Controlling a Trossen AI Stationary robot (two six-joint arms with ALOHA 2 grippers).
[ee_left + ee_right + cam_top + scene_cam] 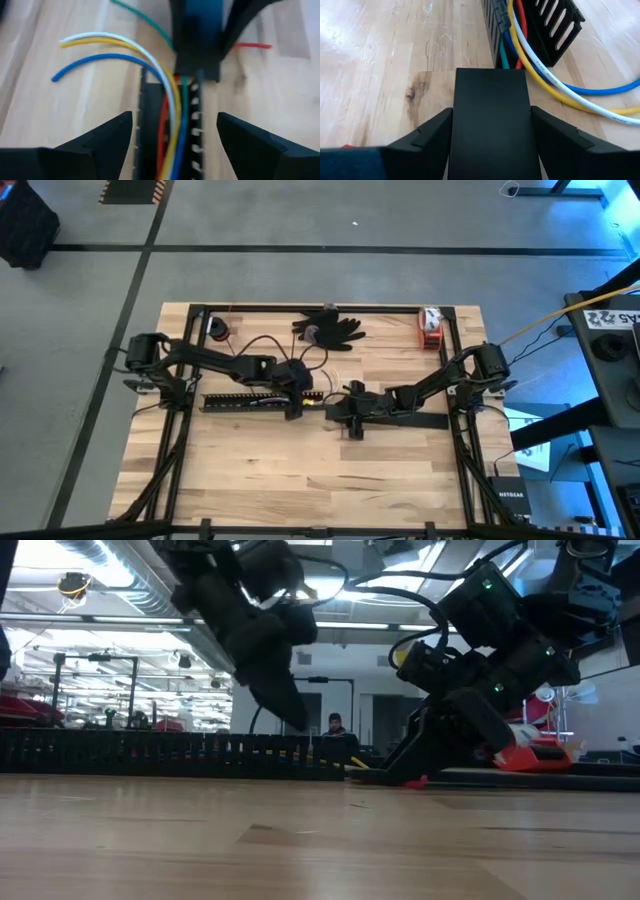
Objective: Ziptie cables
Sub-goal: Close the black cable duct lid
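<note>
A long black slotted bar lies across the table's middle, also seen in the low view. The cables, white, yellow, blue, green and red, run inside it and curl out of its right end. My left gripper is open above that end. One finger stands on each side of the bar, apart from it. My right gripper, just right of it, is shut on a flat black strip. The ziptie does not show. My right gripper pinches the flat black strip by its two long edges between its two fingers, close to the strip's left end. The fingers slant down from the table's right and lie along the strip. The strip's end sits just short of the slotted bar's open end.
A black glove lies at the far middle. An orange-and-white object sits at the far right and a small dark roll at the far left. A loose red wire lies beside the strip. Bare wood spans the near half.
</note>
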